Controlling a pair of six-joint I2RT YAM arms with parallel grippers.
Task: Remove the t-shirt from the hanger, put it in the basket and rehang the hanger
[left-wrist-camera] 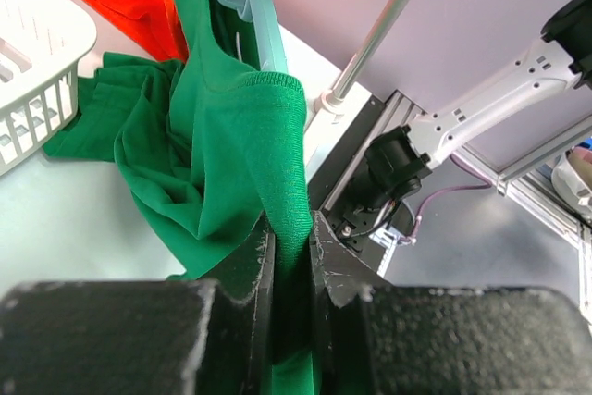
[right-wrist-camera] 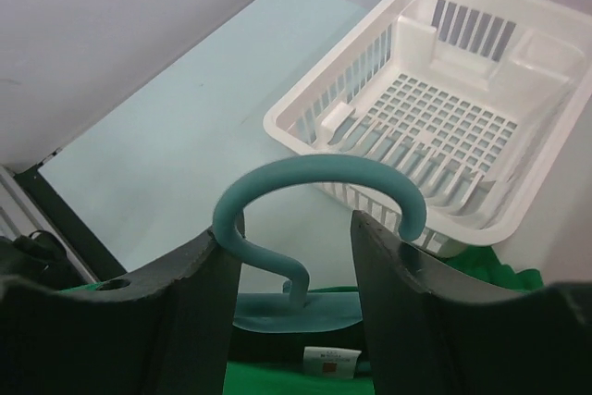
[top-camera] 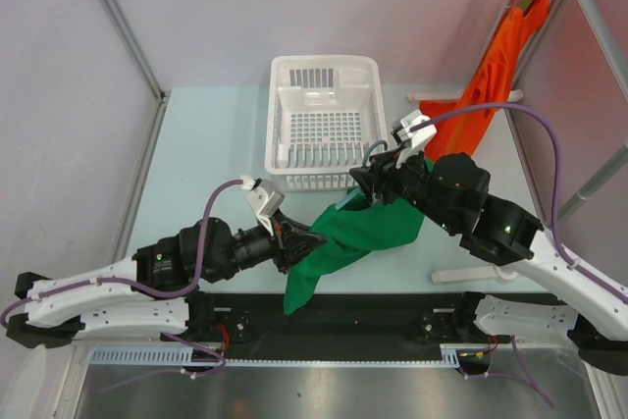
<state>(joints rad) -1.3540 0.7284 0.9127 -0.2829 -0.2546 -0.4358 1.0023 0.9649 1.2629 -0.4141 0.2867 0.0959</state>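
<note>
1. Top view: green t-shirt (top-camera: 368, 231) is bunched just in front of the basket (top-camera: 285, 80). I judge it not off yet.
2. Left wrist: left gripper (left-wrist-camera: 291, 256) is pinched tight on a ribbed shirt edge. The hanger (left-wrist-camera: 252, 6) runs into the neck.
3. Right wrist: right gripper (right-wrist-camera: 296, 233) is half-open and straddles the hanger hook, with no clamp visible. Remaining: hold the hook, pull the shirt free.

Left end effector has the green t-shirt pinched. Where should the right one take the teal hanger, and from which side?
Probably the neck below the hook of the hanger, from the hook end, with the right end effector straddling it. The hook stands bare above the green t-shirt, while the hanger's arms are buried in cloth.
</note>
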